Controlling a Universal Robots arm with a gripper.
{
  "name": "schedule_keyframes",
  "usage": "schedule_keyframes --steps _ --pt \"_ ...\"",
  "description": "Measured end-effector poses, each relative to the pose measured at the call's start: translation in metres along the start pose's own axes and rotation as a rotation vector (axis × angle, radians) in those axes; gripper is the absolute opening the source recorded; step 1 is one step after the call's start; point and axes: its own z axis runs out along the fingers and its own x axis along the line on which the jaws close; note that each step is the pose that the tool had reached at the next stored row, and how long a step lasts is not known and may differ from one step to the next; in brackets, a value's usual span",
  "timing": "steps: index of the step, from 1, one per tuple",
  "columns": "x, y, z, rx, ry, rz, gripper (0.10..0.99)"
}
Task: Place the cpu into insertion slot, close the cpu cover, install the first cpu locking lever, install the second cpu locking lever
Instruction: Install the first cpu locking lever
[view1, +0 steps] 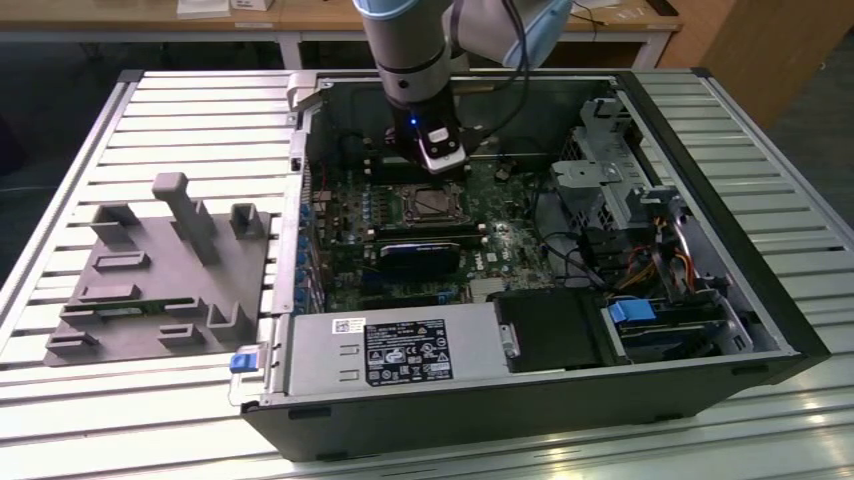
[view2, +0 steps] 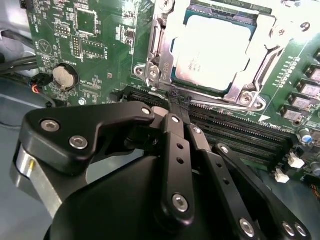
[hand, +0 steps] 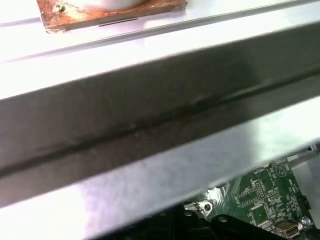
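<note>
Exterior view: arm (view1: 407, 50) drops from upper centre of the frame into the open computer case (view1: 400, 400), which lies on a slatted table (view1: 160, 110). A grey fixture (view1: 160, 270) sits well apart at the exterior view's left.

Gripper (view2: 178, 102): the black fingers (view2: 179, 147) look drawn together to a single tip. Whether anything thin is pinched there cannot be told.

Chip (view2: 212, 47): seated flat in the socket (view2: 150, 72), dull silver top facing up. The cover (view2: 257, 57) lies down over it, framing the chip on all sides. Whether the thin levers at the socket's edges are latched cannot be told.

Key relation: the fingertip point hangs just beside the socket's near edge, with the chip straight ahead of it. The memory slots (view2: 240, 130) run crosswise under the fingers, parallel to that edge. In the exterior view the socket lies just below the gripper in the frame.

View differences: the second wrist view gives the socket detail and a coin battery (view2: 65, 75) off to one side on the green board (view2: 85, 30). The first wrist view gives a metal edge of the case (hand: 150, 115) and one corner of the board.
</note>
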Motion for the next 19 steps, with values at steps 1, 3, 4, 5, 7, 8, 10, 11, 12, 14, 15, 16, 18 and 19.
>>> schedule_keyframes --steps 1,3,4,5,7,8,10,11,12,14,15,16,18,19 --pt "-0.0002 0.0003 -0.0013 0.000 0.0000 0.000 0.106" --pt "-0.0007 0.0008 -0.0040 0.000 0.0001 0.000 0.106" --pt "-0.0009 0.0011 -0.0051 0.000 0.0001 0.000 0.106" --pt "-0.0011 0.0014 -0.0064 0.000 0.0001 0.000 0.106" --pt "-0.0013 0.0016 -0.0074 -0.001 0.0003 0.000 0.106" --pt "-0.0013 0.0016 -0.0074 -0.002 0.0007 0.001 0.106" --pt "-0.0011 0.0015 -0.0075 -0.010 0.0038 0.003 0.106" --pt "-0.0010 0.0015 -0.0075 -0.013 0.0047 0.003 0.106" --pt "-0.0009 0.0015 -0.0076 -0.015 0.0054 0.004 0.106" --pt "-0.0009 0.0015 -0.0075 -0.017 0.0060 0.004 0.106" --pt "-0.0009 0.0015 -0.0075 -0.017 0.0060 0.004 0.106" --pt "-0.0008 0.0014 -0.0074 -0.018 0.0053 0.004 0.106" --pt "-0.0007 0.0012 -0.0066 -0.019 0.0014 0.004 0.106" --pt "-0.0006 0.0011 -0.0061 -0.020 -0.0009 0.003 0.106"
